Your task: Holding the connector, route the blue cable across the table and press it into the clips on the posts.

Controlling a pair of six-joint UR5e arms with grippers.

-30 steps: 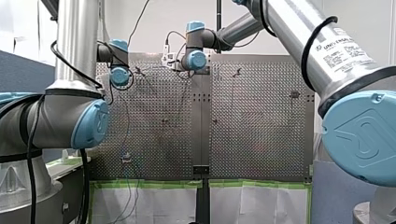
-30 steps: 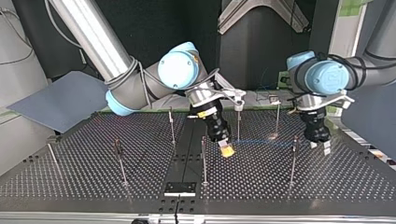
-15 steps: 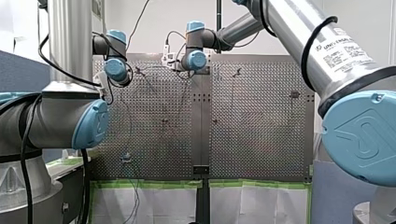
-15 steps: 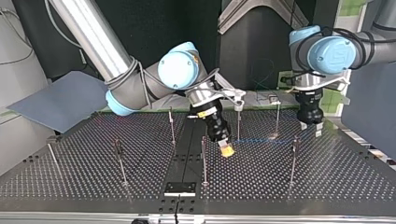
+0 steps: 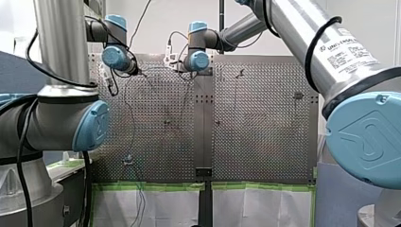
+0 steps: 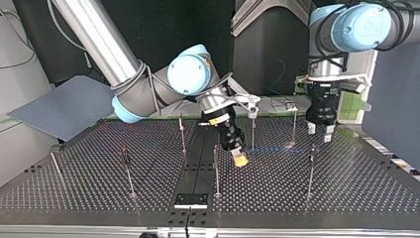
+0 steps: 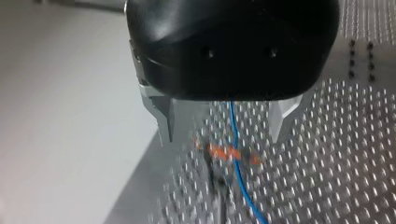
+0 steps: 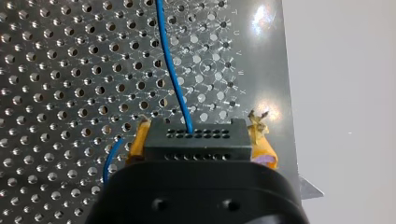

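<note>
Right end effector, yellow pads clamped on the black connector; blue cable runs ahead across the bench. Left end effector, at about its 2 o'clock in the top view, spread wide, empty, above the cable.

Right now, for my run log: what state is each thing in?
Left end effector: open, gripping nothing.
Right end effector: shut on connector.
Connector: clamped between yellow pads.
Blue cable: leaves connector, crosses orange clip; whether seated, cannot tell.
Posts: upright.
</note>
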